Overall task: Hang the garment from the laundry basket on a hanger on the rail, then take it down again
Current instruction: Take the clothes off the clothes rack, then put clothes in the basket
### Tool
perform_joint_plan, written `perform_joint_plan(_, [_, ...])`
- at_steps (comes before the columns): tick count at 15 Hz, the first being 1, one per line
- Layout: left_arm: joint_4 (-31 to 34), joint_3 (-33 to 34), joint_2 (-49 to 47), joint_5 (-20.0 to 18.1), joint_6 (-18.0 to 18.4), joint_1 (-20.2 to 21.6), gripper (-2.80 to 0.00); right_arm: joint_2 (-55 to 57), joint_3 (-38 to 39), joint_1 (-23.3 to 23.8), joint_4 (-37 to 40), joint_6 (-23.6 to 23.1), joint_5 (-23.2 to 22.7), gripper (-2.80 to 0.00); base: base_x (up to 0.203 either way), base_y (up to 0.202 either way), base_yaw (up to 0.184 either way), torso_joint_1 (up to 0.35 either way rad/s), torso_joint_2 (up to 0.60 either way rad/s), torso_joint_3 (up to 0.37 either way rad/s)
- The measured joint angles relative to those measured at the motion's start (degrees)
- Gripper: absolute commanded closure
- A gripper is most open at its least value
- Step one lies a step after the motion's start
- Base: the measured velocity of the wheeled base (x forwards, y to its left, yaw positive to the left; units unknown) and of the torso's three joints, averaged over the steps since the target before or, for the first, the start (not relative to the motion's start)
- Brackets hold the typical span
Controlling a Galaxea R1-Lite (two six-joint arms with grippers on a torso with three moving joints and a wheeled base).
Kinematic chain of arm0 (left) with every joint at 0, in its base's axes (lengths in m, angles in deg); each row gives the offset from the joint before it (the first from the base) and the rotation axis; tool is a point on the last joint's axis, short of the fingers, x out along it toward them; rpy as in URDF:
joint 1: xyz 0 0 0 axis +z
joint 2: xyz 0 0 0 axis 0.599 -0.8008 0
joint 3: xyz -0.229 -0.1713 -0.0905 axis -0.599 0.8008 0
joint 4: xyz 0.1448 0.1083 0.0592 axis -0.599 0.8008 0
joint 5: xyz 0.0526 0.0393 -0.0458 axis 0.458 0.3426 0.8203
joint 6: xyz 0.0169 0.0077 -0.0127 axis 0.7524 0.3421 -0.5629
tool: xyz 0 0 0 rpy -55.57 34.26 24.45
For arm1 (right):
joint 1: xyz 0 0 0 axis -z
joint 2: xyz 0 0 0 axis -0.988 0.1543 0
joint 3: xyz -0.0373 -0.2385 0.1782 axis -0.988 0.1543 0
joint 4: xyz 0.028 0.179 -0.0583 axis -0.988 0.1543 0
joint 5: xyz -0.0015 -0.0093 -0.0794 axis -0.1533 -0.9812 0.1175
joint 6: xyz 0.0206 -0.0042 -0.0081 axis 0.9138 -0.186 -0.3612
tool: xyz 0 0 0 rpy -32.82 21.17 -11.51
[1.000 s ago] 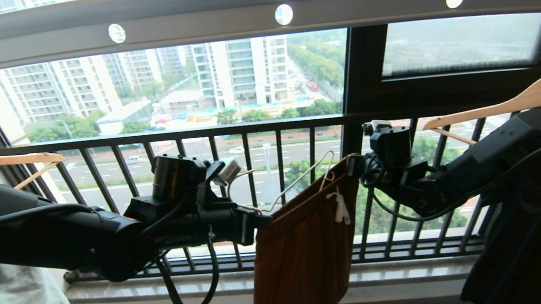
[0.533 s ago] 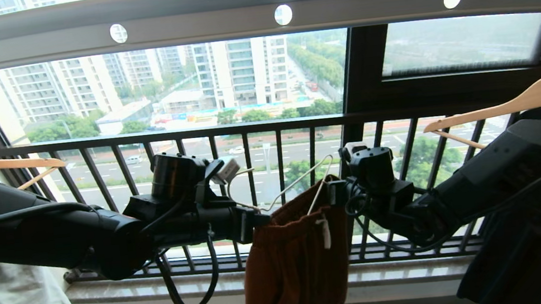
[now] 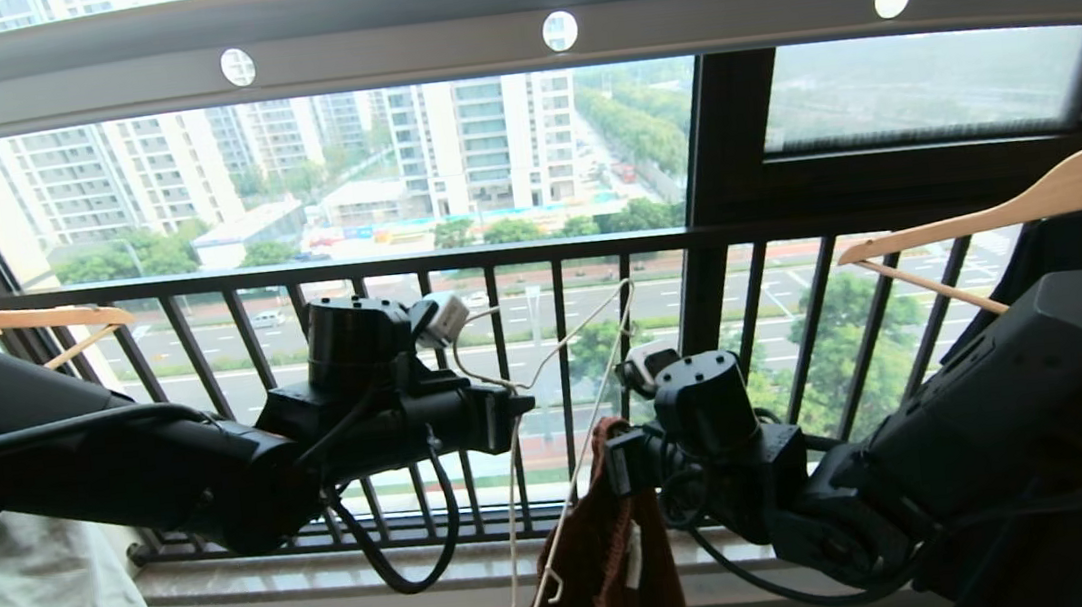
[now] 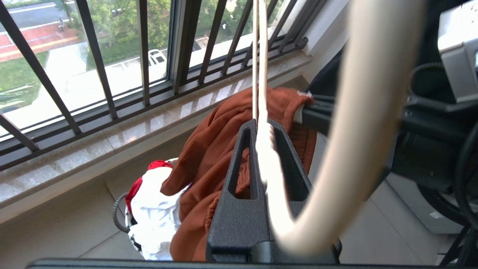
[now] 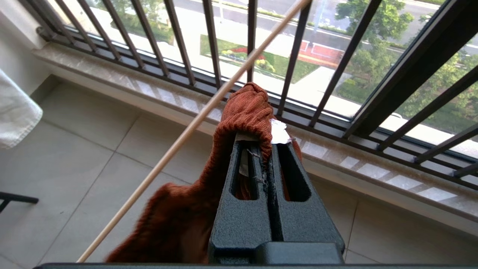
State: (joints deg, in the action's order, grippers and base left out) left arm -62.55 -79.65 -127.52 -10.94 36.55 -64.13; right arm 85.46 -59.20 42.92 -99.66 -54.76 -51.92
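Below the long grey metal rail with its row of round holes point(image 3: 511, 20), both arms reach toward the black barred window railing point(image 3: 516, 252). The left gripper point(image 3: 520, 408) has its fingers pressed together on the neck of the thin cream-white wire hanger point(image 3: 560, 342); in the left wrist view the two wires run out from between the black fingers point(image 4: 242, 175) and the thick blurred curve of the hook point(image 4: 358, 123) sweeps close past the camera. From this gripper the hanger tilts steeply, its frame slanting downward and its lower end hook lying against the cloth.

Lower than the left gripper and just beside it, the right gripper point(image 3: 615, 462) pinches the gathered waistband of the rust-brown shorts point(image 3: 600, 579). In the right wrist view the bunched ribbed band point(image 5: 246, 112) sits clamped between the fingertips, a small white tab beside them, and the rest of the cloth hangs limp beneath. The hanger's wire crosses just beyond this gripper on a slant.

Beneath the left gripper, on the tiled floor, stands the small round white basket with a dark looped cord handle point(image 4: 118, 213). White cloth with a red edge point(image 4: 157, 201) lies in it, and the shorts' lower part drapes against it.

Light-wood hangers point(image 3: 1023, 202) flank both arms.
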Motion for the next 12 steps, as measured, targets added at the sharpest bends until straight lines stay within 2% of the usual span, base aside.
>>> perform_joint_plan(3, [-0.04, -0.88, -0.87, 2.17, -0.71, -0.04, 0.0, -0.64, 0.84, -1.41, -0.1, -0.03, 0.03, 0.0, 0.0, 0.0, 0.0, 0.0, 0.0, 0.0])
perform_joint_plan(6, [-0.05, -2.59, -2.43, 6.91, -0.75, 0.0, 0.0, -0.65, 0.95, -1.67, -0.1, -0.03, 0.04, 0.0, 0.0, 0.0, 0.0, 0.0, 0.0, 0.0])
perform_joint_plan(8, [-0.03, -3.01, -3.07, 7.59, -0.7, -0.01, 0.0, -0.42, 0.97, -1.6, -0.08, -0.43, 0.03, 0.0, 0.0, 0.0, 0.0, 0.0, 0.0, 0.0])
perform_joint_plan(12, [0.1, -3.81, -3.05, 8.78, -0.49, 0.99, 0.0, 0.94, 1.11, -0.44, -0.3, -5.69, 0.11, 0.0, 0.0, 0.0, 0.0, 0.0, 0.0, 0.0])
